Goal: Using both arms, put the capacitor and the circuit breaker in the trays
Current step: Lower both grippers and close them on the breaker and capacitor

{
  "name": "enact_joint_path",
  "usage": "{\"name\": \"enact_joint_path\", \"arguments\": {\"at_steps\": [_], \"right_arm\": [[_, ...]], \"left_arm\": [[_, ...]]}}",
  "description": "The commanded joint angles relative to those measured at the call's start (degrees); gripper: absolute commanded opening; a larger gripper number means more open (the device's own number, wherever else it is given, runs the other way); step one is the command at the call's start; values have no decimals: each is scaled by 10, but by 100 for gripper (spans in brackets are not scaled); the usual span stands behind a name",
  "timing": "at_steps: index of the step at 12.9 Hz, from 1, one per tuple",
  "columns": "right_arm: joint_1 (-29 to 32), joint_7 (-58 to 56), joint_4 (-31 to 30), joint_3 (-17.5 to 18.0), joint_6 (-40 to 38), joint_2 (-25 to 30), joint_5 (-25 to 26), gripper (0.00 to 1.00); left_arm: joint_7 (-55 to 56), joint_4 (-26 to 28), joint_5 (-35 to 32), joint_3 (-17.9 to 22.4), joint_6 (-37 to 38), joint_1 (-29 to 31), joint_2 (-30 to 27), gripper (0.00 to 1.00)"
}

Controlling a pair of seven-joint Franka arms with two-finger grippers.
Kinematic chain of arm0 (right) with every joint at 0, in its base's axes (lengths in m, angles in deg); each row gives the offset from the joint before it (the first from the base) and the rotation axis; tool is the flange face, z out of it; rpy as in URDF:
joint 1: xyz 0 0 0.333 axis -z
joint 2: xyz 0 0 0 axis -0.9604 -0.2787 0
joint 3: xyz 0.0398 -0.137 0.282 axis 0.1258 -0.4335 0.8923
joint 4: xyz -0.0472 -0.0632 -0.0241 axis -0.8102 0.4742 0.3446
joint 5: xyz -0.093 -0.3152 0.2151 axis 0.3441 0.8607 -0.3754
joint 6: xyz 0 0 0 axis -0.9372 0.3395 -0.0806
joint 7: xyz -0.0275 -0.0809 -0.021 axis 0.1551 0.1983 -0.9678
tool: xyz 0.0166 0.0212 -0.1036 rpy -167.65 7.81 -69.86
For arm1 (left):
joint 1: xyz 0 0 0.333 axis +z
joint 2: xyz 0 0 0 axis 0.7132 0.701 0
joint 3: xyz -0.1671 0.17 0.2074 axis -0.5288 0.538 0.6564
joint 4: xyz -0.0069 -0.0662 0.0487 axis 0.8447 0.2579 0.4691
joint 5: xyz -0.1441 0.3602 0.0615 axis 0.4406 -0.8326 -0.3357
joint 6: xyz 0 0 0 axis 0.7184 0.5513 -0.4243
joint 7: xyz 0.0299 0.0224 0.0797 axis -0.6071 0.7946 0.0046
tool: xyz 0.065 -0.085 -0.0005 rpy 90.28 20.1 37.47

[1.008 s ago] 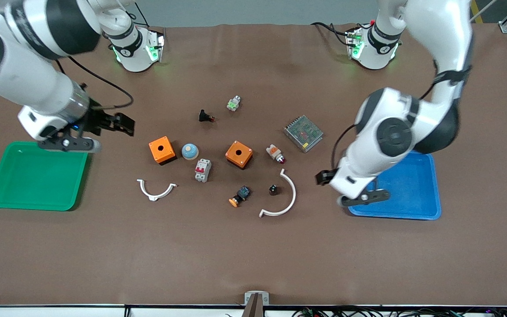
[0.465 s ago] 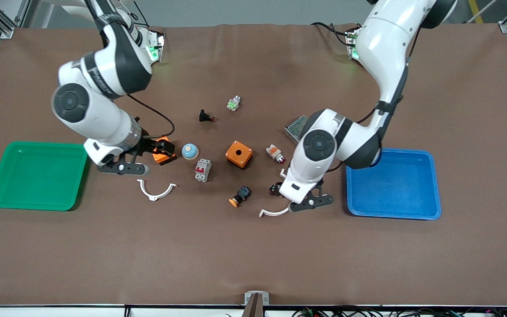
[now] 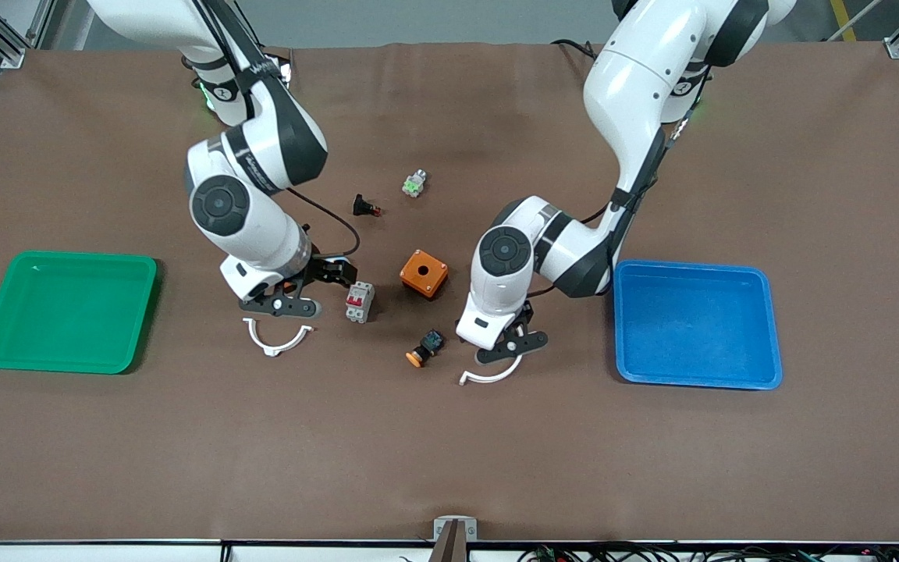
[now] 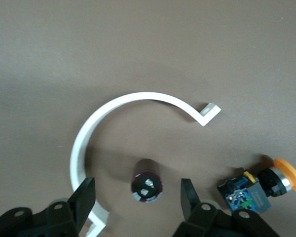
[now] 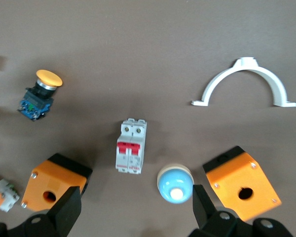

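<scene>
Within the last second I had swung both arms in from over the trays to the middle of the table, so the picking could start. My left gripper [image 4: 138, 197] hung over the capacitor [image 4: 147, 180], fingers spread wide with the little black cylinder lined up between them and nothing gripped. It stood inside the curve of a white clamp [image 4: 118, 133], close to an orange-capped switch [image 4: 259, 185]. My right gripper [image 5: 133, 207] hovered beside the circuit breaker [image 3: 359, 301], also wide open and empty. The breaker lay flat on the table, red toggles up, between two orange boxes [image 5: 54, 182], with a blue dome button [image 5: 174, 183] just beside it.

From the front, my left arm hid the capacitor entirely, and the right arm covered the dome button and one orange box; only the wrist cameras showed them. The front view alone showed the green tray [image 3: 67, 312] and blue tray [image 3: 695, 326], both well apart from the parts. I judged the next move was a straight descent and a close on each.
</scene>
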Motion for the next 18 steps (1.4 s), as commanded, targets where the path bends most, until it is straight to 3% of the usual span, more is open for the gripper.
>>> {"name": "enact_joint_path", "arguments": {"at_steps": [1,8,9,12,14,18], "right_arm": [[-17,17,5,-6,19,-26,-7,99],[-24,31,6,-6,41,-76,-7,99],[-25,31,8,-6,47,-84,-7,99],[-25,31,9,-6,72,-103,-7,97],[-26,31,18,-6,73,-115,-7,85],[-28,31,19,-6,87,-124,-7,73]], "left_arm": [[21,-18,-10,10,-12,-13,24,74],[22,-18,-9,9,-24,-13,39,61],[23,-18,-9,9,-24,-13,39,56],[31,-18,-9,8,-24,-14,41,23],[32,-18,-9,8,-24,-14,41,6],[32,-18,-11,10,-17,5,10,1]]}}
